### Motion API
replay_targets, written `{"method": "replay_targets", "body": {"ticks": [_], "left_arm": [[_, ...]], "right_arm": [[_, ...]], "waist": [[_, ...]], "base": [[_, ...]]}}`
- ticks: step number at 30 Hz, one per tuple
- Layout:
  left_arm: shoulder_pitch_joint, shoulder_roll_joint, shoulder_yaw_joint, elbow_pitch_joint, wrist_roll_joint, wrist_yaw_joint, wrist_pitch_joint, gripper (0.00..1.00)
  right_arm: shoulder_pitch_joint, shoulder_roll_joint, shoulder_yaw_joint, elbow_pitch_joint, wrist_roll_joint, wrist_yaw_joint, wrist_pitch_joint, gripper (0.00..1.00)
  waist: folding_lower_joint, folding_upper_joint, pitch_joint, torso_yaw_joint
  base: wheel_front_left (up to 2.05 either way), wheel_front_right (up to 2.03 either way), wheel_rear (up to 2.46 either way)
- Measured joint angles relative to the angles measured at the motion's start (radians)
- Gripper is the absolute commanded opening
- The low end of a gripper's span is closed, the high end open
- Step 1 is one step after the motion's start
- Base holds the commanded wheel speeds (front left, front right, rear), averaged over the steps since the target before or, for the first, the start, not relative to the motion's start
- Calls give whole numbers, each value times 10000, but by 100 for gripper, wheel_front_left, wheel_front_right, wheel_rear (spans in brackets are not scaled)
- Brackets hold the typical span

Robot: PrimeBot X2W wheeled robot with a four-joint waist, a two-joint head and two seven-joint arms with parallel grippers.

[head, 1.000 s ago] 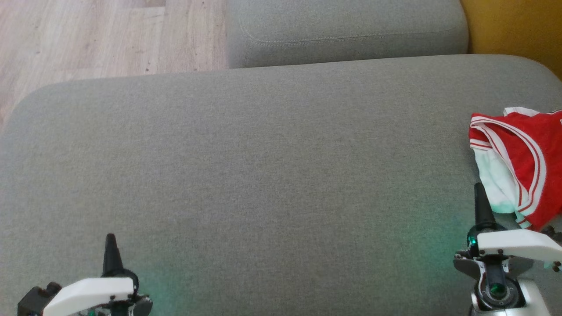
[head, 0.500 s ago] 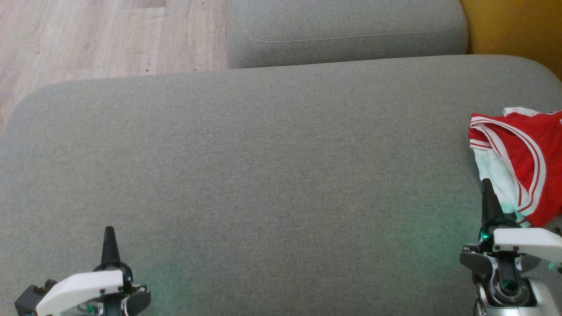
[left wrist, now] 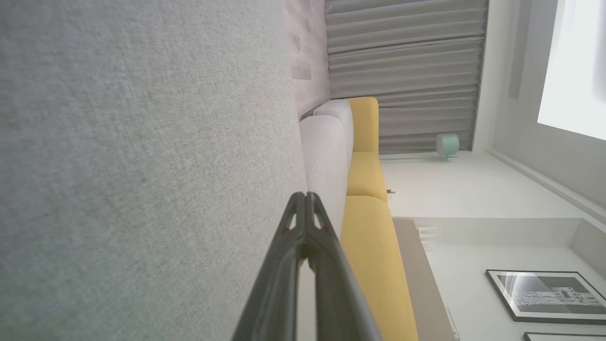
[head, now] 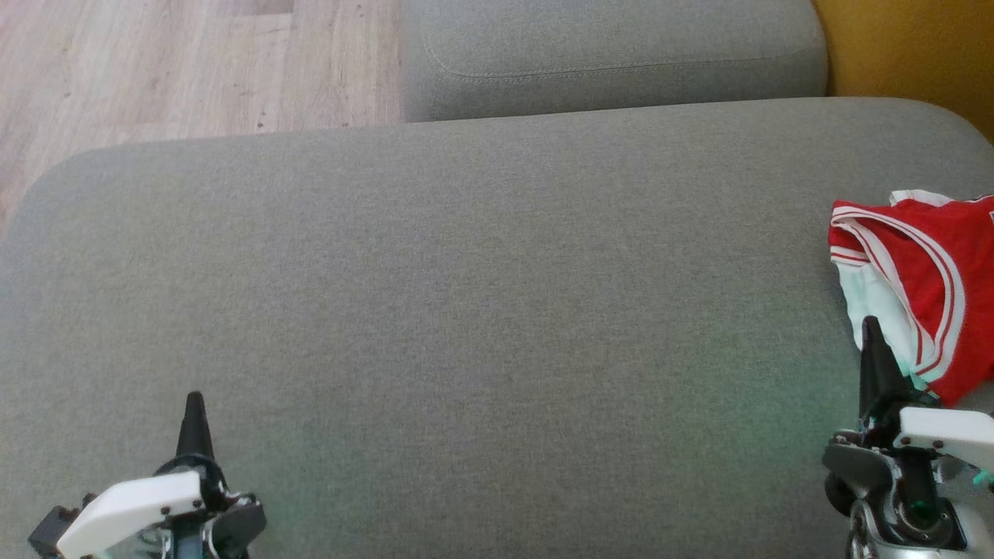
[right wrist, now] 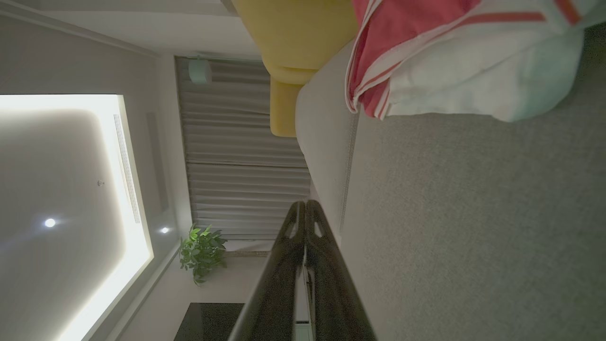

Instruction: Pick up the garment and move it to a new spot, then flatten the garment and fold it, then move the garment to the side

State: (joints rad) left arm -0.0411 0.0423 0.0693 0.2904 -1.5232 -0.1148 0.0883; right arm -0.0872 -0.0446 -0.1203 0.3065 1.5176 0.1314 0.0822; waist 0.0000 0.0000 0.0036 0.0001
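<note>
While the left hand (head: pixel 192 400) and right hand (head: pixel 869 324) are each shut, empty, the garment (head: pixel 932 279) lies bunched just beyond the right hand's tips, probably light, soft and limp, best pinched at its near striped edge.

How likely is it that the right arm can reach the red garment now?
Probably yes: the shut right gripper is close beside the garment, with nothing on the cushion between them.
</note>
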Motion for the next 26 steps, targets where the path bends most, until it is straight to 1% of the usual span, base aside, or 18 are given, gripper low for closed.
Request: {"method": "replay_targets", "body": {"ticks": [6,9,26], "left_arm": [[-135,0,29,-44,-560,-15,138,0],[-170,0,40,-86,-803,-98,209,0],[-170,0,46,-86,-803,-98,215,0]], "right_arm": [[0,0,-109,-130,577,0,199,0],[0,0,-136,-205,838,0,251,0],[0,0,-138,-205,840,0,251,0]], "waist": [[0,0,-4,-1],[0,0,-6,-1],[0,0,-6,-1]], "base": [[0,0,0],[0,0,0],[0,0,0]]}}
